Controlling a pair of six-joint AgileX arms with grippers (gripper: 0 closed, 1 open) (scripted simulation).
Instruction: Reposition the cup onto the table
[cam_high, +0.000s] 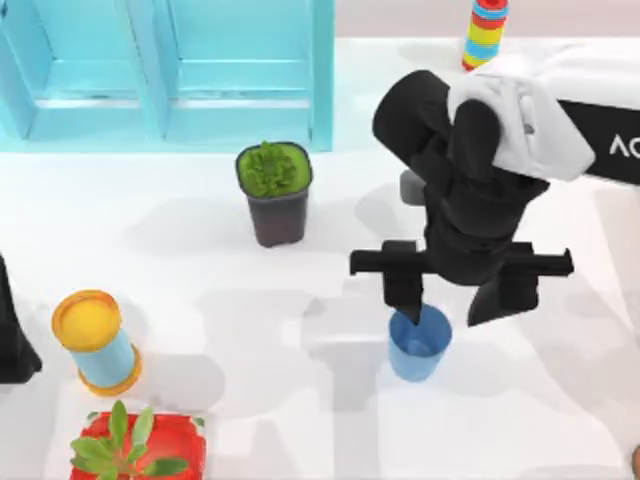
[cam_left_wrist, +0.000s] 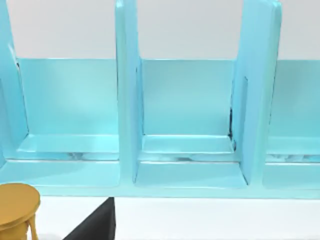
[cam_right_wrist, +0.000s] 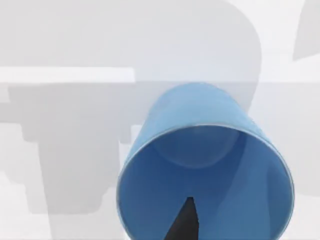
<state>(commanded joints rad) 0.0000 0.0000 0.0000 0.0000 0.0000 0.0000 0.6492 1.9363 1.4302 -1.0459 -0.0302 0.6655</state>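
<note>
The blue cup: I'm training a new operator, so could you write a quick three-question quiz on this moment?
1. True or false: the cup has its opening facing up.
2. Which arm's gripper hangs over it: A) left, B) right?
3. Fill in: one of the right gripper's fingers dips ___ the cup.
Key: 1 true; 2 B; 3 inside.

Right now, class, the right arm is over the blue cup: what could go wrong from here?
1. The right claw has one finger dipped inside the cup and the other outside it to the right. Lifting away carelessly could drag or tip the cup on the table.
2. A sideways sweep toward the top view's left could knock the dark plant pot.
The left arm sits parked at the left edge.
</note>
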